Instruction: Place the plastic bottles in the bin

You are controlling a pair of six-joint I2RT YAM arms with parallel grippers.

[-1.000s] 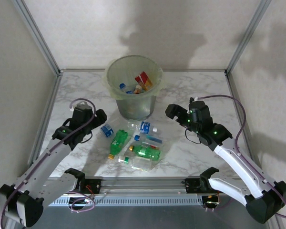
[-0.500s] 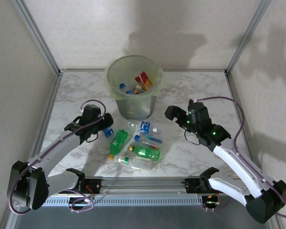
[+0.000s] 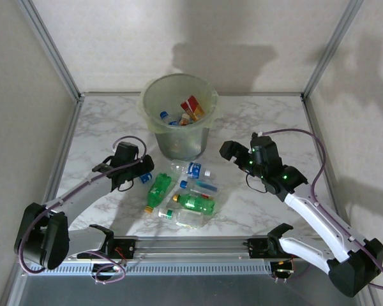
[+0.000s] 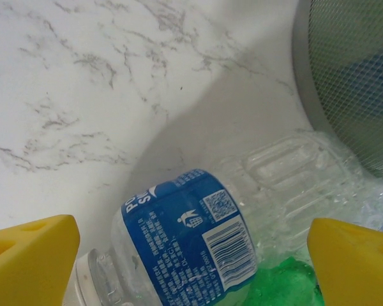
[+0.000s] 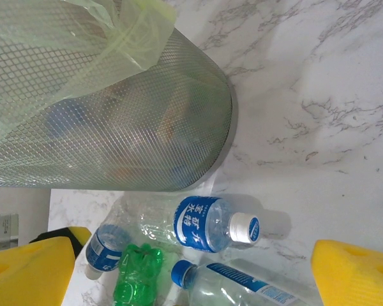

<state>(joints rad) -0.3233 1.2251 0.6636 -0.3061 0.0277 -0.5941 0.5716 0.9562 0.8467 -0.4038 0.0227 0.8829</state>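
Bin [image 3: 154,131]: round mesh wall with a pale-green bag liner folded over the rim, upright on the marble desk [image 3: 274,121].
Contents visible from the top cam:
- red box [image 3: 193,105] against the liner's right side
- orange-labelled item [image 3: 184,118] just beside it, can't tell what it is
- blue-capped bottle [image 3: 164,116] at the left side

Can't count more through the liner.

The remaining plastic bottles [image 3: 203,186] lie loose on the desk, clustered just in front of the bin, none upright.
- Nearest the bin's base: white-capped bottle [image 5: 210,224], clear with a blue label, on its side.
- Next out from the bin: clear blue-capped bottle [image 5: 242,288].
- Green bottle [image 3: 158,188] beside those.
- Green orange-capped bottle [image 3: 196,203] further out.
- Crushed clear bottle [image 3: 182,218], farthest from the bin.

Left end effector [image 4: 191,261]: front-left of the bin, low over the cluster's left edge, yellow fingers [image 4: 32,258] spread wide. Between them lies a blue-label bottle [image 4: 185,236], clear, neck toward the left finger. Its body overlaps a green one, and the bin's mesh wall is close behind. Can't see either pad touching it.

Right end effector [image 5: 191,271]: front-right of the bin, above the desk, fingers spread wide, nothing gripped. Its cam faces the bin's base and the cluster.
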